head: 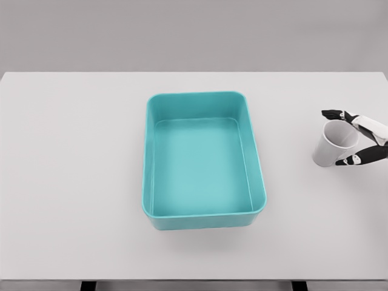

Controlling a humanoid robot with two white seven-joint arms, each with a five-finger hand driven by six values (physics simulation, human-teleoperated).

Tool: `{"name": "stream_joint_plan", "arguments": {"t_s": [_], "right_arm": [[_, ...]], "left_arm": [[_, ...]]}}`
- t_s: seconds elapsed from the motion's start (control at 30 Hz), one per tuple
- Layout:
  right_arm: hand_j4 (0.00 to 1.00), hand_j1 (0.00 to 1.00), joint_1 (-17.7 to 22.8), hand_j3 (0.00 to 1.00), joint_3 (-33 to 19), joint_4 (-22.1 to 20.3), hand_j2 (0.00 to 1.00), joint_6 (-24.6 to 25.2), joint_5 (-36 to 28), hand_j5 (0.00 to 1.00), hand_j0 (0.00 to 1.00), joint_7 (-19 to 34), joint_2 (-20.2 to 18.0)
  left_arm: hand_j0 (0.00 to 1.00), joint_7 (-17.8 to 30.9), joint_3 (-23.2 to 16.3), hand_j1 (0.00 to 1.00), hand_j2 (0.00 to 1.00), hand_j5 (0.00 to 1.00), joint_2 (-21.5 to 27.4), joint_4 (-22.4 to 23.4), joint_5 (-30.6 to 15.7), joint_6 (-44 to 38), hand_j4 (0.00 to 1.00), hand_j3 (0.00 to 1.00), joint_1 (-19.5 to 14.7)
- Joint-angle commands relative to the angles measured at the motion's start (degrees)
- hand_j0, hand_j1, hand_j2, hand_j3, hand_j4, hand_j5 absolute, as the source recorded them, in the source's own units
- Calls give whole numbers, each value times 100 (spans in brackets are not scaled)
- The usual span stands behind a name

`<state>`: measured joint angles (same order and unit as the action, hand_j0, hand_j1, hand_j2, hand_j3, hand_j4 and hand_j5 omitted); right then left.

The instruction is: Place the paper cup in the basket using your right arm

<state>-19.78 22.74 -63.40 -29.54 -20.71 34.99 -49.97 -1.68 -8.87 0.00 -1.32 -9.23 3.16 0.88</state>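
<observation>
At the right edge of the white table [73, 182], the right hand [364, 139] has its black-tipped fingers open around the white paper cup [332, 145], one above the rim and one low on the wall. The cup still stands on the table, well apart from the empty teal rectangular plastic basket [203, 220] at the table's middle. Such a thin wall could buckle or slip out during the carry, and a low pass might clip the basket's near rim. No left arm shows.
</observation>
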Motion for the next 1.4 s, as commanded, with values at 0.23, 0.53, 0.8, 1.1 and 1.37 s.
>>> {"name": "stream_joint_plan", "arguments": {"t_s": [0.23,0.53,0.8,1.1,1.37], "right_arm": [[87,87,9,87,11,-129,87,71,-30,87,87,1,-13],[74,74,-53,74,-121,-120,74,54,-47,74,74,1,57],[74,74,-97,74,-428,-401,74,54,-109,74,74,1,119],[75,75,-281,75,-543,-797,75,45,-109,75,75,1,602],[72,72,-299,72,-622,-1245,72,45,-109,72,72,1,708]], "left_arm": [[100,1,8,100,100,100,0,0,0,0,100,100,0],[100,1,-1,100,100,100,0,0,0,0,100,100,0],[100,1,-1,100,100,100,0,0,0,0,100,100,0],[100,1,-1,100,100,100,0,0,0,0,100,100,0],[100,1,-1,100,100,100,0,0,0,0,100,100,0]]}}
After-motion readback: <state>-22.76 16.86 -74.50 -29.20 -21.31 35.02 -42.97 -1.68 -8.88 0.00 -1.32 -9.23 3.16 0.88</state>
